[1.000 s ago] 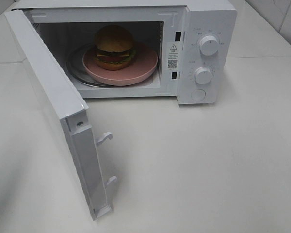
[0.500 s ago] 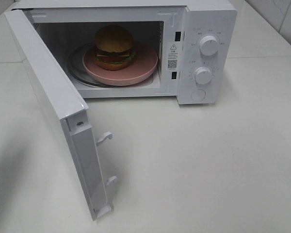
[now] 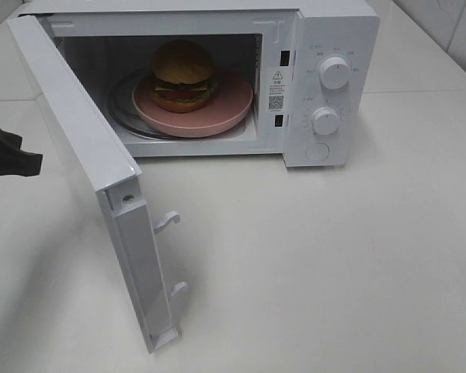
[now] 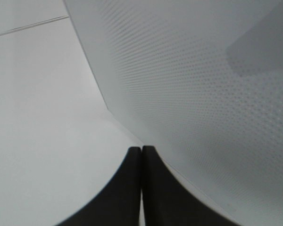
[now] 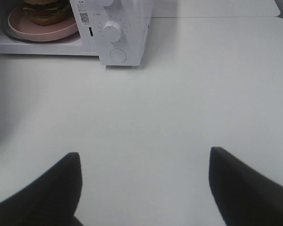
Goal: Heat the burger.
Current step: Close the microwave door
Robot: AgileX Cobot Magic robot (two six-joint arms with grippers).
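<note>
Burger untouched; left fingers pressed together.

Upper centre, the microwave: smooth white casing with a soft sheen, and knobs that look like white plastic. At left, its door: same white finish, the panel finely dotted in the left wrist view. Inside, the burger: glossy golden-brown bun; the plate: smooth matt pink; the turntable: clear, glassy. The worktop: smooth off-white, faintly reflective. The left gripper and right gripper: matt black jaws.
</note>
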